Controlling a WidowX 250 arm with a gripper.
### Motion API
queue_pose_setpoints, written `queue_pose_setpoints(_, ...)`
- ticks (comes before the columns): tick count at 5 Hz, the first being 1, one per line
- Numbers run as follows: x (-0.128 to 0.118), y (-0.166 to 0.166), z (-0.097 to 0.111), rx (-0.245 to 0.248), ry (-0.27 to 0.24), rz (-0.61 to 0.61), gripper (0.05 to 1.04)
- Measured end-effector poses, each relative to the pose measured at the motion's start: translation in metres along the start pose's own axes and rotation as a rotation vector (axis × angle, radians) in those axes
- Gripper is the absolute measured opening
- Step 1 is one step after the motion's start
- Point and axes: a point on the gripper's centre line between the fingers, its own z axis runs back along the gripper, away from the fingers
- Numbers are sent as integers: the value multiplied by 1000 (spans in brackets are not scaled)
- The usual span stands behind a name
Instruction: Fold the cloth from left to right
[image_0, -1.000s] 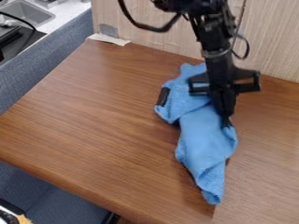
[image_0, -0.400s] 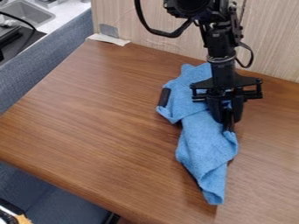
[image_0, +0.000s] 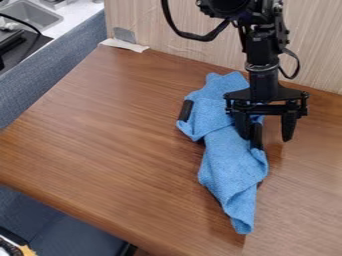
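Note:
The black gripper (image_0: 267, 137) hangs over the right edge of the cloth, its fingers spread apart with nothing between them. Its left finger is over the cloth's right edge, and its right finger stands over bare wood to the right. The blue cloth (image_0: 230, 165) lies bunched and folded in a long strip, from near the wall down toward the table's front. A black patch (image_0: 186, 110) shows at the cloth's upper left edge, and another dark strip (image_0: 256, 136) lies along its right edge beside the left finger.
The brown wooden table (image_0: 107, 140) extends left of the cloth, with its front edge at lower left. A pale wall panel (image_0: 174, 30) stands behind it. White paper (image_0: 124, 45) lies at the back corner; a sink (image_0: 33, 15) is at upper left.
The gripper has opened, its fingers parting from close together at the cloth's right edge. The arm has shifted slightly right, and the cloth's right side has moved slightly left.

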Motion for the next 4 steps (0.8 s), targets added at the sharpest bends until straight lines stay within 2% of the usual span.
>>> queue_pose_setpoints(1,2,-8,12,-6,-42,-49,999)
queue_pose_setpoints(2,-1,-14,23,12,-56,-97,999)
queue_pose_setpoints(3,-1,-23,50,3,-94,-153,999)
queue_pose_setpoints(4,-1,-25,83,-18,-161,-188,999)
